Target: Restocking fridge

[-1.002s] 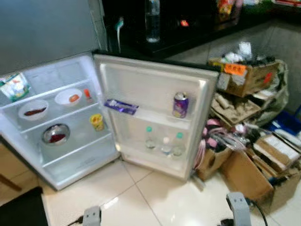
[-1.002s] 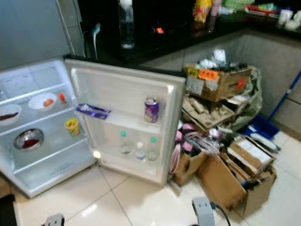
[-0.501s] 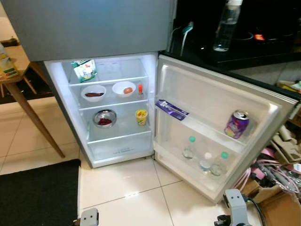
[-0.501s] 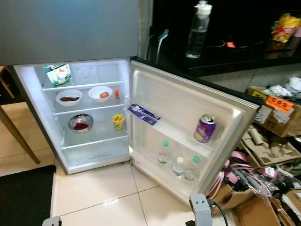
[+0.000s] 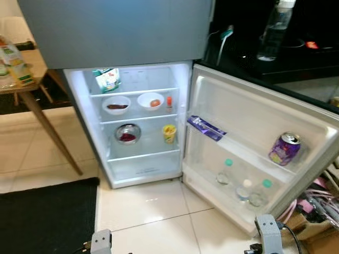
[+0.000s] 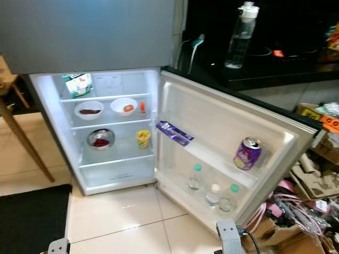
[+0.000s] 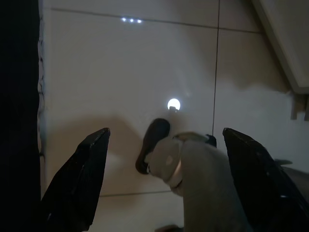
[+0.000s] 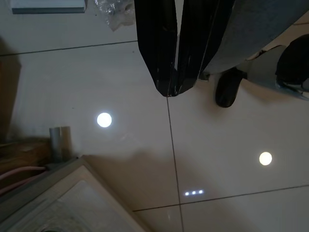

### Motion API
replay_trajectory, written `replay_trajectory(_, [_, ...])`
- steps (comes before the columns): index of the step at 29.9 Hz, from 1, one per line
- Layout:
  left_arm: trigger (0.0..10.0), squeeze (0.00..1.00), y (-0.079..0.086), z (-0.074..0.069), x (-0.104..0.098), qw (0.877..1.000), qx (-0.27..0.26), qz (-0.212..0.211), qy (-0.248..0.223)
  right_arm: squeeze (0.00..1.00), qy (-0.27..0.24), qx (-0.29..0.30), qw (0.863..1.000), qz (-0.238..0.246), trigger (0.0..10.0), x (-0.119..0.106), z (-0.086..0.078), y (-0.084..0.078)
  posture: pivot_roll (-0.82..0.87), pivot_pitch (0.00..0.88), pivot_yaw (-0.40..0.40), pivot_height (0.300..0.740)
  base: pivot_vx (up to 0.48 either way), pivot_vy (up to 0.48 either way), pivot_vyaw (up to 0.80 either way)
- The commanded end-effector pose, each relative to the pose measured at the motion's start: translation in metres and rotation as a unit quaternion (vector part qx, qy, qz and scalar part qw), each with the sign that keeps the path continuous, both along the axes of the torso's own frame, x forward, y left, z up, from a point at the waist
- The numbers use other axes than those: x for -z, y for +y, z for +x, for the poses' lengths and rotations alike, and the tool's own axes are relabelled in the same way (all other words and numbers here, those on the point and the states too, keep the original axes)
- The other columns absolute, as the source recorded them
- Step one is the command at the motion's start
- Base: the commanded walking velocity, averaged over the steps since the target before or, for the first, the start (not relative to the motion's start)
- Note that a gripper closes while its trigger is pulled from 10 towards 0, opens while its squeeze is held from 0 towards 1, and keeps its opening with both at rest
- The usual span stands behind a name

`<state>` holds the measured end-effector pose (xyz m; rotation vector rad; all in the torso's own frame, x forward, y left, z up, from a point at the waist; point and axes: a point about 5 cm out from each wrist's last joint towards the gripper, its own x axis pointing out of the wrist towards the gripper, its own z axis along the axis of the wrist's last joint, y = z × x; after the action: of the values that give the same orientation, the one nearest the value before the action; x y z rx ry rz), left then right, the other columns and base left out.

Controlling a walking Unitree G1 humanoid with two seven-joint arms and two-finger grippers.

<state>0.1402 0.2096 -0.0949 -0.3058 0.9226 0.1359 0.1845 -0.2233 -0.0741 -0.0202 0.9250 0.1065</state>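
A grey fridge [image 5: 114,32] stands with its lower door [image 5: 254,114] swung wide, lit white inside, on glossy cream floor tiles [image 5: 143,211] beside a black mat [image 5: 45,217]. Its glass shelves carry two round white bowls [image 5: 116,105], a steel bowl [image 5: 127,133], a yellow cup [image 5: 169,133] near the shelf's right edge, and a green carton [image 5: 107,79] on top. The door rack holds a purple can [image 5: 284,148], a flat purple packet [image 5: 205,127] and three clear bottles [image 5: 244,189]. The left gripper [image 7: 164,179] hangs with jaws spread above the tiles; the right gripper [image 8: 169,92] hangs with jaws pressed together.

Both arms hang low; left gripper [image 7: 159,188] jaws apart, right gripper [image 8: 175,89] jaws together.
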Motion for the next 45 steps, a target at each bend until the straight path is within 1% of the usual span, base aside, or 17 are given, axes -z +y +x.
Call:
replay_trajectory(1, [10.0,0.00,-0.004,-0.003,0.002,1.000,0.002,-0.007,0.009,0.00,0.008,0.007,1.000,-0.010,10.0,0.001,-0.004,-0.006,-0.05,0.000,-0.029,0.740,0.000,-0.480,0.00])
replay_trajectory(11, [10.0,0.00,-0.003,-0.003,0.002,1.000,0.006,-0.006,0.010,0.00,0.005,0.007,1.000,-0.019,10.0,0.000,-0.003,-0.007,-0.06,0.000,-0.028,0.740,0.000,-0.480,0.00])
replay_trajectory(16, [10.0,0.00,-0.003,-0.002,0.001,1.000,0.007,-0.006,0.008,0.00,-0.004,0.008,1.000,-0.010,10.0,-0.002,0.000,-0.006,-0.06,0.000,-0.028,0.740,0.000,-0.480,0.00])
replay_trajectory(17, [10.0,0.00,-0.001,-0.002,0.001,1.000,-0.003,-0.006,0.007,0.00,-0.008,0.009,1.000,-0.011,10.0,-0.002,0.002,-0.006,-0.06,0.000,-0.026,0.740,0.000,0.000,0.00])
replay_trajectory(24, [10.0,0.00,-0.001,-0.002,0.001,1.000,-0.003,-0.003,0.007,0.00,-0.014,0.014,1.000,-0.017,10.0,-0.004,0.005,-0.008,-0.06,0.000,-0.028,0.740,0.000,0.000,0.00])
replay_trajectory(27, [10.0,0.00,-0.001,-0.002,0.001,1.000,-0.004,-0.003,0.007,0.00,-0.027,0.022,0.999,-0.016,10.0,-0.008,0.011,-0.010,-0.06,0.000,-0.028,0.740,0.000,0.000,0.00])
replay_trajectory(29, [10.0,0.00,-0.001,-0.002,0.001,1.000,-0.005,-0.004,0.008,0.00,-0.063,0.046,0.997,-0.013,10.0,-0.019,0.027,-0.014,-0.06,0.000,-0.028,0.740,0.000,0.000,0.00])
replay_trajectory(31, [10.0,0.00,-0.001,-0.004,0.002,1.000,-0.006,-0.004,0.011,0.00,-0.124,0.076,0.989,0.007,10.0,-0.038,0.053,-0.019,-0.06,0.000,-0.027,0.740,0.000,0.000,0.00])
replay_trajectory(32, [10.0,0.00,-0.001,-0.004,0.002,1.000,-0.006,-0.004,0.011,0.00,-0.124,0.076,0.989,0.007,10.0,-0.038,0.053,-0.019,-0.06,0.000,-0.027,0.740,0.000,0.000,0.00])
replay_trajectory(34, [10.0,0.00,-0.001,-0.005,0.002,1.000,-0.007,-0.004,0.012,0.00,-0.198,0.103,0.974,0.037,10.0,-0.066,0.084,-0.023,-0.06,0.000,-0.026,0.740,0.000,0.000,0.00])
replay_trajectory(35, [10.0,0.00,-0.001,-0.005,0.002,1.000,-0.007,-0.004,0.012,0.00,-0.198,0.103,0.974,0.037,10.0,-0.066,0.084,-0.023,-0.06,0.000,-0.026,0.740,0.000,0.000,0.00])
replay_trajectory(36, [10.0,0.00,-0.001,-0.005,0.002,1.000,-0.007,-0.004,0.012,0.00,-0.221,0.110,0.968,0.047,10.0,-0.076,0.094,-0.025,-0.06,0.000,-0.026,0.740,0.000,0.000,0.00])
replay_trajectory(39, [10.0,0.00,-0.001,-0.005,0.002,1.000,-0.007,-0.004,0.010,0.00,-0.316,0.130,0.934,0.103,10.0,-0.121,0.132,-0.029,-0.06,0.000,-0.026,0.740,0.000,0.000,0.00])
replay_trajectory(41, [10.0,0.00,-0.001,-0.005,0.002,1.000,-0.007,-0.004,0.010,0.00,-0.351,0.130,0.918,0.132,10.0,-0.140,0.145,-0.028,-0.06,0.000,-0.026,0.740,0.000,0.000,0.00])
replay_trajectory(43, [10.0,0.00,-0.001,-0.005,0.002,1.000,-0.007,-0.004,0.010,0.00,-0.377,0.113,0.907,0.153,10.0,-0.155,0.155,-0.024,-0.06,0.000,-0.026,0.740,0.000,0.000,0.00])
replay_trajectory(44, [10.0,0.00,-0.001,-0.005,0.002,1.000,-0.008,-0.004,0.010,0.00,-0.392,0.085,0.902,0.161,10.0,-0.164,0.161,-0.018,-0.05,0.000,-0.030,0.740,0.000,0.000,0.00])
replay_trajectory(45, [10.0,0.00,-0.001,-0.005,0.002,1.000,-0.008,-0.004,0.010,0.00,-0.392,0.085,0.902,0.161,10.0,-0.164,0.161,-0.018,-0.05,0.000,-0.030,0.740,0.000,0.000,0.00])
